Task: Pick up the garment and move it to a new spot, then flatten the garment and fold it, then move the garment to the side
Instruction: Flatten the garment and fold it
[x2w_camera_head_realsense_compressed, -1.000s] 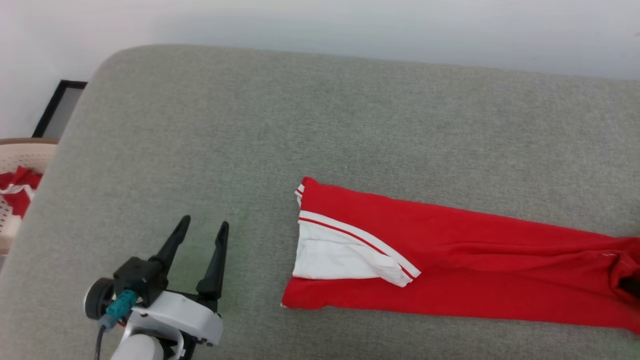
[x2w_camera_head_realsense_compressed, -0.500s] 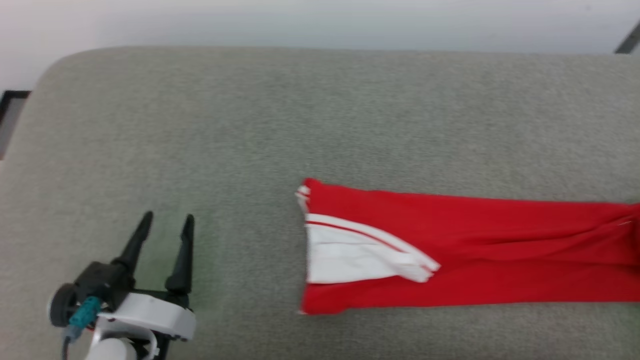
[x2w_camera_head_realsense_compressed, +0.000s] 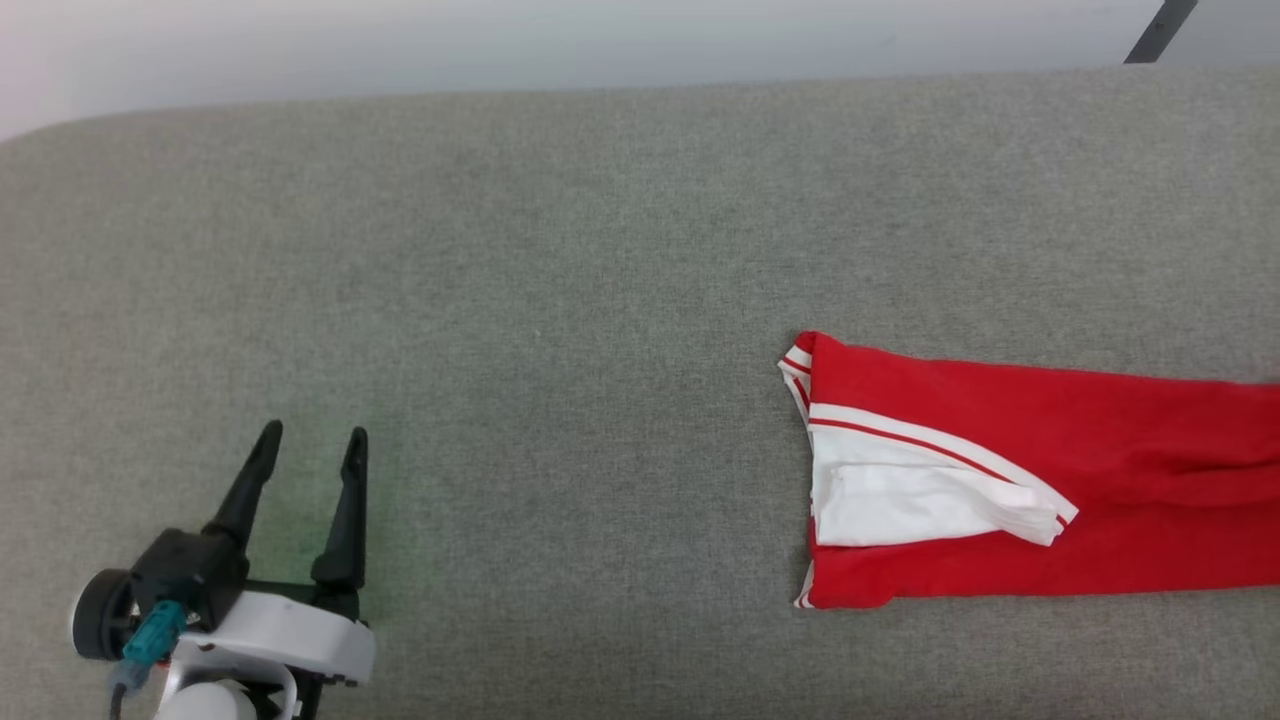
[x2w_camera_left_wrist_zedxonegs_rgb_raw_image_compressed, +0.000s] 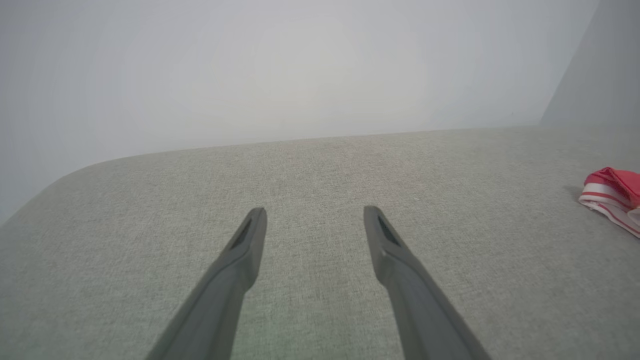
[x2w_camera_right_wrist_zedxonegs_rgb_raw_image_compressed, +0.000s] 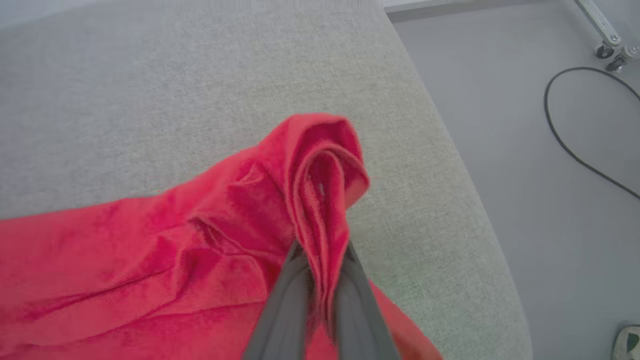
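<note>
The garment (x2w_camera_head_realsense_compressed: 1100, 470) lies folded into a long red strip on the grey cushion, its white sleeve with striped trim at its left end; it runs off the head view's right edge. In the right wrist view my right gripper (x2w_camera_right_wrist_zedxonegs_rgb_raw_image_compressed: 320, 265) is shut on a bunched red fold of the garment (x2w_camera_right_wrist_zedxonegs_rgb_raw_image_compressed: 320, 170), lifted near the cushion's right edge. My left gripper (x2w_camera_head_realsense_compressed: 310, 450) hovers open over bare cushion at the lower left, far from the cloth. In the left wrist view its fingers (x2w_camera_left_wrist_zedxonegs_rgb_raw_image_compressed: 250, 240) stand apart, and the garment's striped end (x2w_camera_left_wrist_zedxonegs_rgb_raw_image_compressed: 612, 197) shows at the right edge.
The grey cushion (x2w_camera_head_realsense_compressed: 560, 300) spreads wide with a pale wall behind it. Beyond its rounded right edge lies grey floor (x2w_camera_right_wrist_zedxonegs_rgb_raw_image_compressed: 500, 100) with a black cable (x2w_camera_right_wrist_zedxonegs_rgb_raw_image_compressed: 575, 145) and a caster (x2w_camera_right_wrist_zedxonegs_rgb_raw_image_compressed: 602, 50).
The head camera has swung right, so the basket at the left left the picture. My right gripper has shut on the garment's right end. The left gripper stays open.
</note>
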